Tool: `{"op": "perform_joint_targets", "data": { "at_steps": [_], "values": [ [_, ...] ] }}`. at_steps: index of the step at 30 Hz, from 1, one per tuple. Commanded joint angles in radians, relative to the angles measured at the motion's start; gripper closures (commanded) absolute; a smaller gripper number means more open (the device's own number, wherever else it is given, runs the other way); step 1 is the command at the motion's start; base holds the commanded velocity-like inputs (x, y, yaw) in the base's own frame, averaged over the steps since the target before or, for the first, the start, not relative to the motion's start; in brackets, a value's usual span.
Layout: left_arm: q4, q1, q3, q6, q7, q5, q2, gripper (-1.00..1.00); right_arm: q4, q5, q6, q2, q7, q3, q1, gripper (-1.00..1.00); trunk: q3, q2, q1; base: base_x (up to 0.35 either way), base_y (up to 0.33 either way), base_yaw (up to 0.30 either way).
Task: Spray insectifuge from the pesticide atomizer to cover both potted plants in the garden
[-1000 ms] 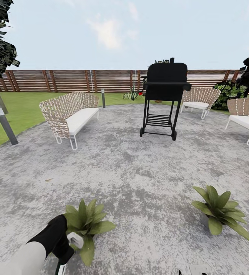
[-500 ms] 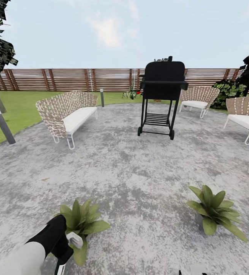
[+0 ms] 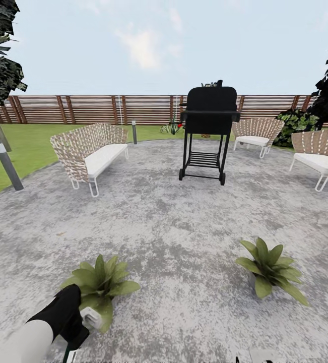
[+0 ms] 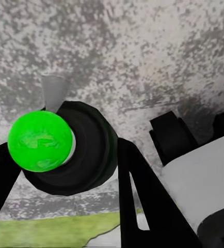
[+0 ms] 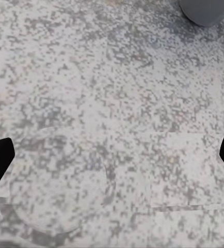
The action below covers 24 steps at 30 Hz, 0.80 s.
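Standing on the round grey paving (image 3: 174,227): two potted plants, left one (image 3: 99,282) beside the left arm (image 3: 58,317), right one (image 3: 268,267) well apart from it. Left gripper (image 4: 65,155) clamps a dark bottle (image 4: 83,150) with a green ball-shaped top (presumably the pesticide atomizer). Right gripper (image 5: 112,155): fingertips spread wide over bare paving. Beyond: black grill (image 3: 206,128), woven sofa (image 3: 90,148), slatted fence (image 3: 83,108).

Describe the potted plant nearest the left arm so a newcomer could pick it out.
Start at the black barbecue grill standing mid-patio and come toward the camera over the grey mottled paving. Two low leafy rosettes sit there; take the left potted plant. Unlike its twin, the right potted plant, the robot's dark left forearm overlaps its leaves.
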Motion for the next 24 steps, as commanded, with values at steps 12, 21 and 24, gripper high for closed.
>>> {"op": "perform_joint_targets", "data": {
  "at_steps": [12,21,24],
  "values": [
    [0.013,0.0,0.019,0.007,0.035,-0.001,0.033,1.0,-0.001,-0.007,-0.002,0.003,-0.005,0.008,-0.001,-1.0,-0.001,0.0,0.0,-0.003,0.015,-0.065],
    [0.0,0.0,0.053,0.007,0.035,-0.001,0.036,1.0,-0.001,-0.006,-0.001,0.001,-0.005,0.007,-0.001,-1.0,-0.001,0.0,0.0,0.013,0.272,-0.109],
    [0.0,0.0,0.052,0.005,0.035,-0.002,0.036,1.0,-0.001,-0.005,-0.001,0.0,-0.006,0.007,-0.001,-1.0,-0.001,0.0,0.0,0.127,0.304,-0.003]
  ]
}}
